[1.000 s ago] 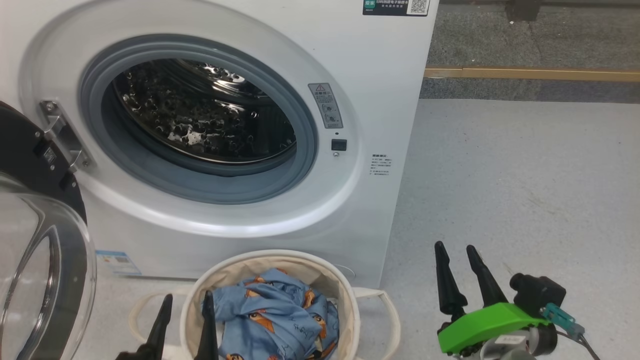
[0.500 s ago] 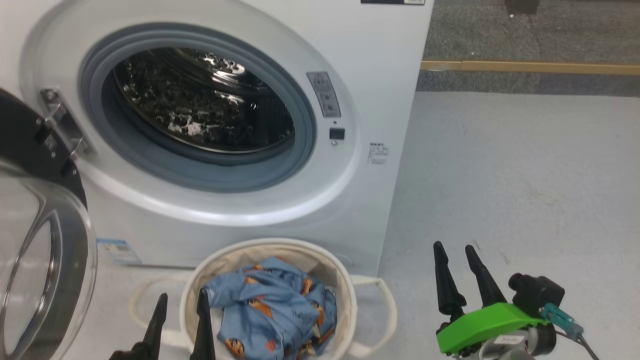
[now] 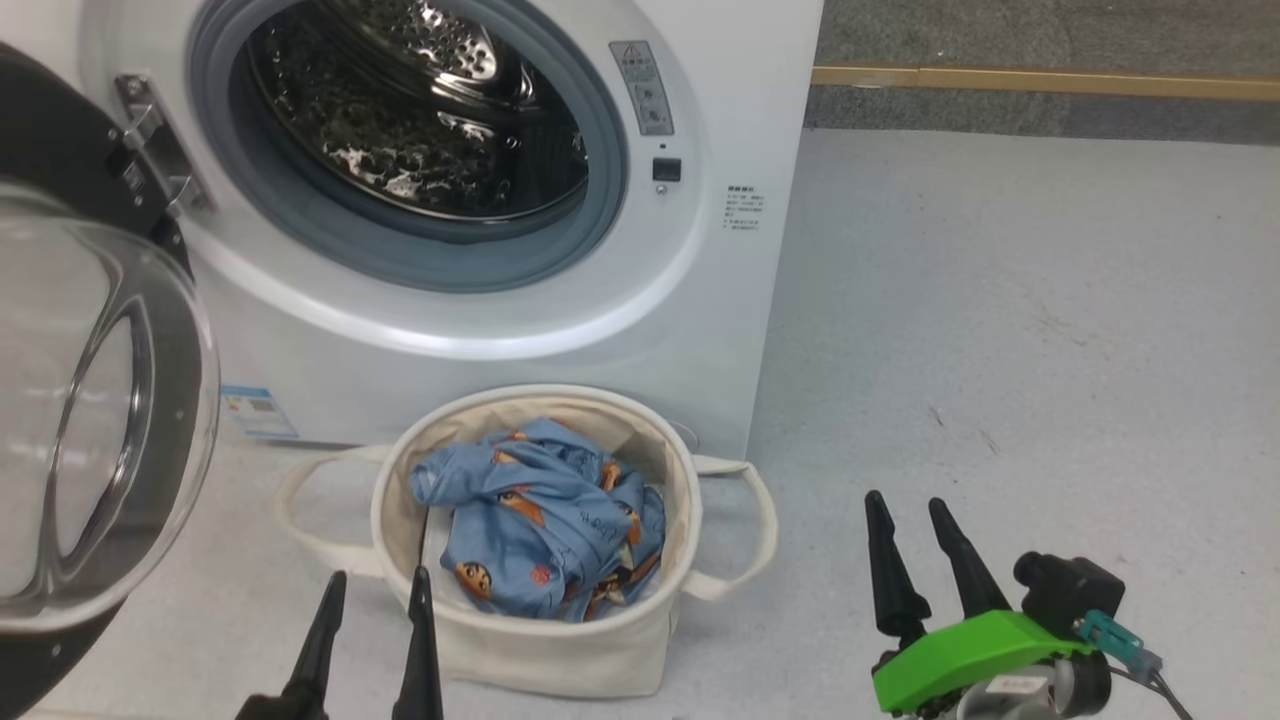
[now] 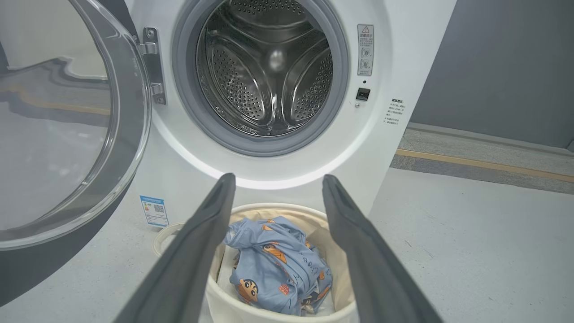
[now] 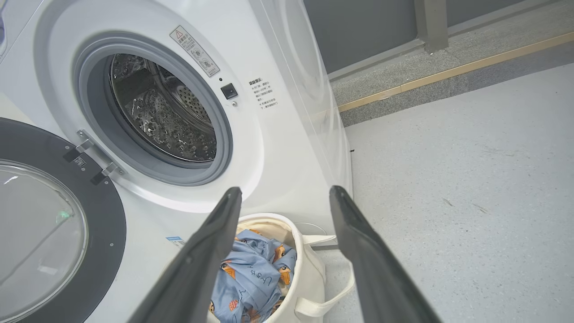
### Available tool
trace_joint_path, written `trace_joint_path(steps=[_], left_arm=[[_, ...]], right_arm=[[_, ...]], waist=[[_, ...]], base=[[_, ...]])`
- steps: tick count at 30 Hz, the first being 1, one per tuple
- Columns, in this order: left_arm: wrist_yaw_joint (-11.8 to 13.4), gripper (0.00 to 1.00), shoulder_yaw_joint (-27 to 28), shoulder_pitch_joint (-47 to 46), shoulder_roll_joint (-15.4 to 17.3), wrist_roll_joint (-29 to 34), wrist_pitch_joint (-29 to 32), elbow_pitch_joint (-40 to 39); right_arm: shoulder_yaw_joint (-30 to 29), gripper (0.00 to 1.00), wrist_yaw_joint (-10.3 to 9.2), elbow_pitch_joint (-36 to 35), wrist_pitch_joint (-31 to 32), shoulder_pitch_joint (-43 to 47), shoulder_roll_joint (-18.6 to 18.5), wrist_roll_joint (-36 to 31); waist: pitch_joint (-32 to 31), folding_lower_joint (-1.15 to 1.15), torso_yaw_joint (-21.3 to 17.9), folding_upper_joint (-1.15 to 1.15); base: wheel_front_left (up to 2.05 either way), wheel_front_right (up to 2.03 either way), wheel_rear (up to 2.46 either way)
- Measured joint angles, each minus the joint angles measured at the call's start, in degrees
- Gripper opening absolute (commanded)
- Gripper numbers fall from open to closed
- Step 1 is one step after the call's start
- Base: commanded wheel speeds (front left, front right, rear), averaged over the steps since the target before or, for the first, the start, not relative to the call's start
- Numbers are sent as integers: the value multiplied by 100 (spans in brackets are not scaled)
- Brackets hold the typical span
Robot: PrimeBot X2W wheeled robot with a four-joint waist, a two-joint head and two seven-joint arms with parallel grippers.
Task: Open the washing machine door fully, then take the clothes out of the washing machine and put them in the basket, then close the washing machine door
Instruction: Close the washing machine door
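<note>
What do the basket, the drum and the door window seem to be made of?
The basket: matte cream cloth, probably canvas; its loop handles sag softly. The drum: shiny perforated metal, likely stainless steel. The door window: clear and glossy, glass or plastic.

The basket stands on the floor just before the washing machine, with the clothes in it; the washing machine door stands swung out to the left of both
</note>
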Motion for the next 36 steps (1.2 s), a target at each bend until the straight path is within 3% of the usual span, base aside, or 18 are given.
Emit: trace_joint_path(steps=[16,36], left_arm=[[48,100,-155,-102,2,90,0,-81],[109,100,-142,-30,2,141,-1,-305]], right_arm=[[140,100,0,-119,0,-3,2,73],[537,100,0,-213,0,6,2,160]], waist=[[21,0,479,0],[-145,0,2305,0]], base=[[-19,19,0],[0,0,0]])
